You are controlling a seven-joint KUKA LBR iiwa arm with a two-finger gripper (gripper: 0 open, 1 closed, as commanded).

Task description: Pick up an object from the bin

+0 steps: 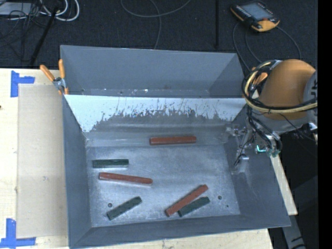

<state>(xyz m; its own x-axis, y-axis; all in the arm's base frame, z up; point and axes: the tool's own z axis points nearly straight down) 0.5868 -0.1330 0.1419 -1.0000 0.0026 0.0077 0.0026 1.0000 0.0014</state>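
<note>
My gripper (241, 150) hangs over the bin's right sloping wall, above the floor, with nothing seen in it. The nearest thing is a red-brown bar (173, 139) lying flat at the back of the floor, well to the gripper's left. Toward the front right, a second red-brown bar (186, 200) lies at a slant, and a dark green bar (194, 206) rests against its lower side. Both are below and left of the gripper.
More bars lie on the left half of the floor: a dark green one (110, 163), a long red-brown one (125, 178) just below it, and a slanted dark green one (124, 208) near the front. The arm's orange dome sits over the right rim.
</note>
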